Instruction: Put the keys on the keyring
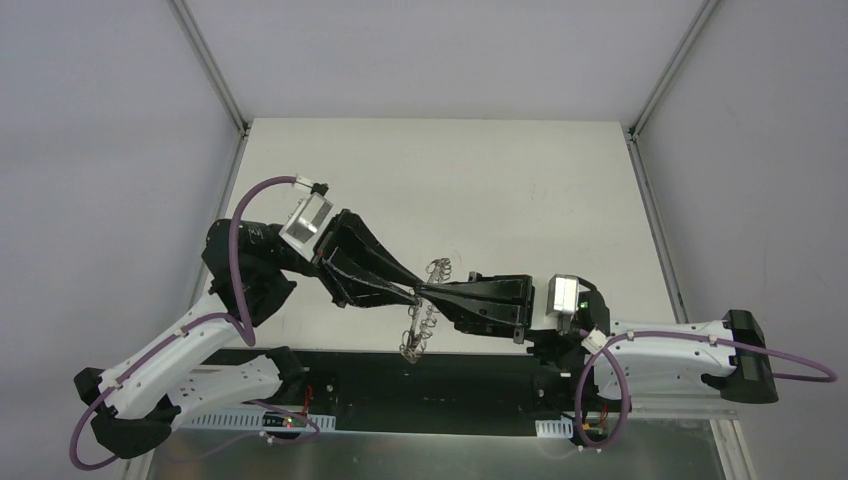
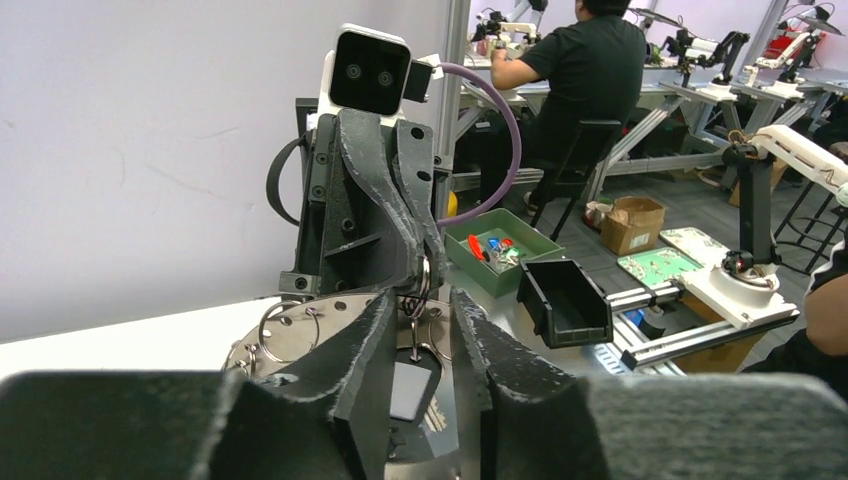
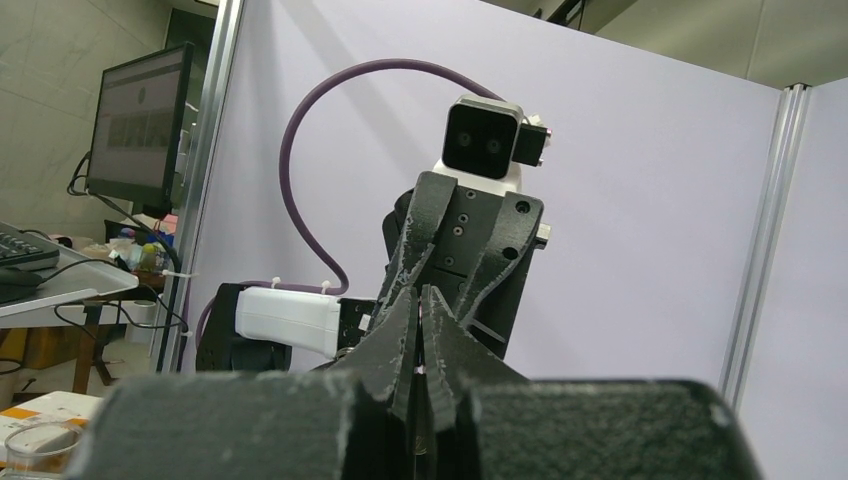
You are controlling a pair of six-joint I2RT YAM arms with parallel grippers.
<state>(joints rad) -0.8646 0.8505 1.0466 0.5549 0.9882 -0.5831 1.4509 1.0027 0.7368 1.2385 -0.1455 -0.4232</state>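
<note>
Both grippers meet tip to tip above the table's near middle. The keyring point(image 1: 418, 331) hangs between them, a silvery disc point(image 2: 300, 328) with small holes and thin wire loops round its rim. My right gripper point(image 1: 433, 292) is shut on one wire loop point(image 2: 425, 276) of it; in its own view its fingers point(image 3: 403, 330) are pressed together. My left gripper point(image 2: 424, 300) faces the disc with its fingers a little apart. A dark piece with a pale grey face point(image 2: 409, 390), perhaps the keys, shows in that gap. Whether it is pinched, I cannot tell.
The white table point(image 1: 450, 180) stretches away behind the grippers, with a black strip point(image 1: 420, 372) along its near edge. Beyond the table in the left wrist view stand a green bin point(image 2: 497, 250), a black bin point(image 2: 565, 300) and a seated person point(image 2: 590, 70).
</note>
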